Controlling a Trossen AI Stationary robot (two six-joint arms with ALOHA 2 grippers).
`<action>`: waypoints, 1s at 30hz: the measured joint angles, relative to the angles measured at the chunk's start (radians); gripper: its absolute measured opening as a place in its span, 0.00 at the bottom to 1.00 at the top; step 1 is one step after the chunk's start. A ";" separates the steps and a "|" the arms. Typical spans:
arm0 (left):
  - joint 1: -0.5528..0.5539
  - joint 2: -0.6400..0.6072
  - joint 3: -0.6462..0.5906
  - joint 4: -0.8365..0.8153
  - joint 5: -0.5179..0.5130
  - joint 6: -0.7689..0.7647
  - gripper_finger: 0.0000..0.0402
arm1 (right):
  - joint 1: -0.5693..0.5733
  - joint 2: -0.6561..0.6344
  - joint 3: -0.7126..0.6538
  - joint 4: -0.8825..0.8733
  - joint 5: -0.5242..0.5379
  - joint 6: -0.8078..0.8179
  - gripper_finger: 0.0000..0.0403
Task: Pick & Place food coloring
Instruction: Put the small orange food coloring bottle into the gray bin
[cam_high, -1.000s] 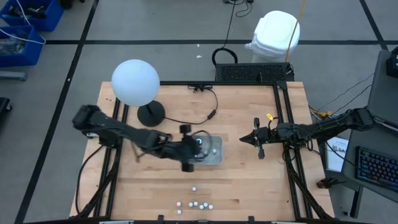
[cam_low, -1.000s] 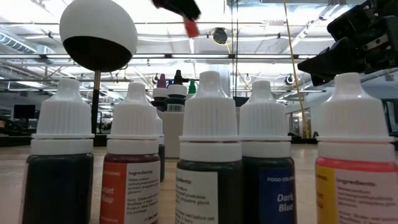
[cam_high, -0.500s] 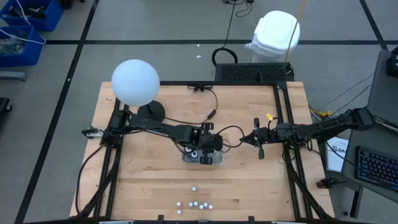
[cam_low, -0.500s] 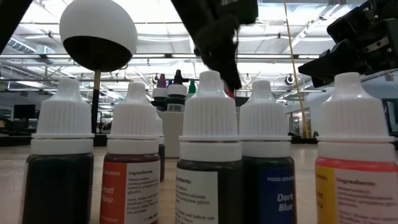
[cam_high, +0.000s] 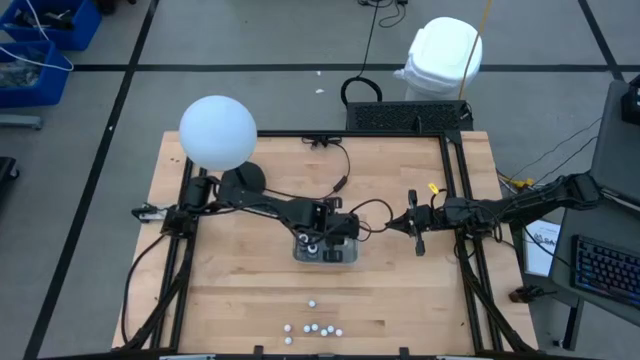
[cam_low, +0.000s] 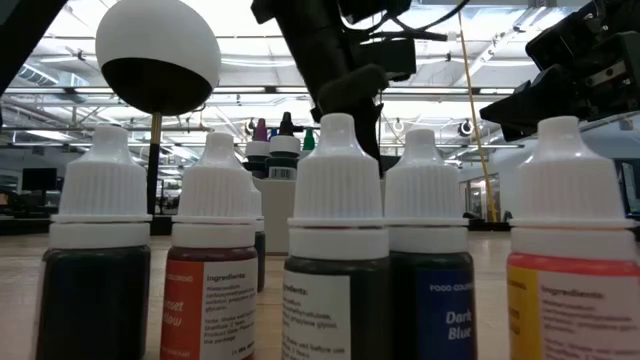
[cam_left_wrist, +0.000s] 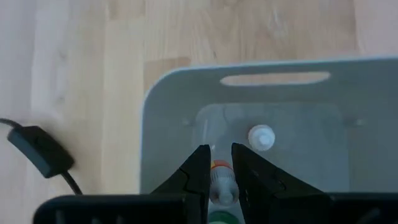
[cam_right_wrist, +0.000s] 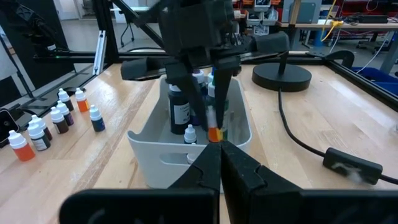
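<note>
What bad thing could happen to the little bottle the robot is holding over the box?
The left gripper holds a small orange-banded bottle over the grey tray. Let go from this height, it might bounce or tip over rather than stand. It could also land on the white-capped bottle standing in the tray, or knock the taller bottles standing close by. The right gripper waits shut beside the tray, so a wide swing of the left arm could perhaps bump it.
</note>
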 joint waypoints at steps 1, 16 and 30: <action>0.000 0.008 0.000 0.007 0.005 -0.008 0.15 | 0.000 0.000 0.000 0.000 0.000 0.000 0.00; 0.002 0.079 -0.001 0.010 0.022 -0.010 0.16 | 0.000 0.000 0.000 -0.003 0.000 0.000 0.00; 0.005 0.079 -0.001 0.013 0.020 -0.006 0.29 | 0.000 0.000 0.000 -0.003 0.000 0.000 0.00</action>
